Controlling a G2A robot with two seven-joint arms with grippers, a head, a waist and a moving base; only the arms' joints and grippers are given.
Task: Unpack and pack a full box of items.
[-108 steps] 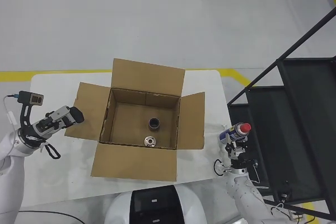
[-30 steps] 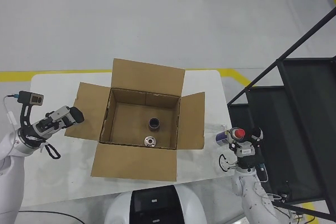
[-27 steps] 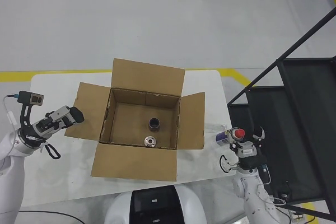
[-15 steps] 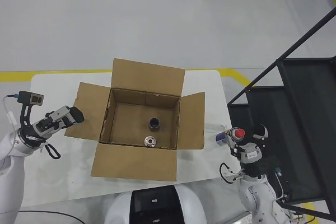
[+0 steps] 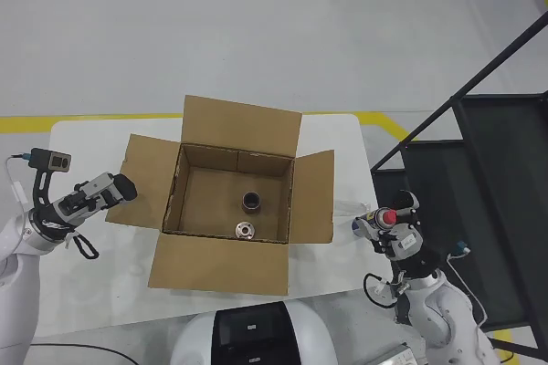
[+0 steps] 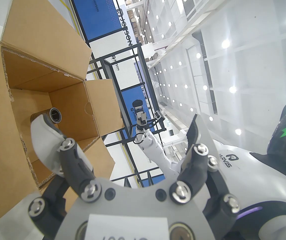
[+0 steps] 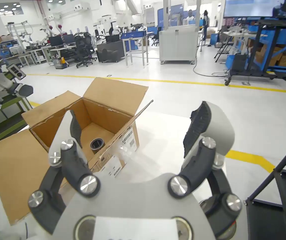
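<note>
A: At the far left, over the left end of the table (image 5: pixel 91 283), left gripper (image 5: pixel 119 190). Hangs just beside the left flap of the box (image 5: pixel 242 123), aimed at it.
B: Fingers?
A: Spread wide, released, nothing between them. Plain as day from the left wrist view.
B: On to the middle, then. Box wide open, all four flaps folded outward, sitting on the white top.
A: Two pieces down on its floor. Dark tube (image 5: pixel 248 199) near the centre, standing on end, hollow top up.
B: And a flanged ring (image 5: pixel 245 229) just nearer the robot, close to the front wall. Near the tube, but apart from it.
A: Over to the right now. Past the right flap, at the table's right edge, a can (image 5: pixel 365 224) with a red cap.
B: Just beside it, right gripper (image 7: pixel 136 111), on the side away from the box. Touching the can or not? Cannot tell from above.
A: Fingers, though, no doubt: parted, slack, holding nothing, pointed back toward the box, tube in sight beyond them.
B: Farthest right, beyond the table, black frame (image 5: pixel 493 182).
</note>
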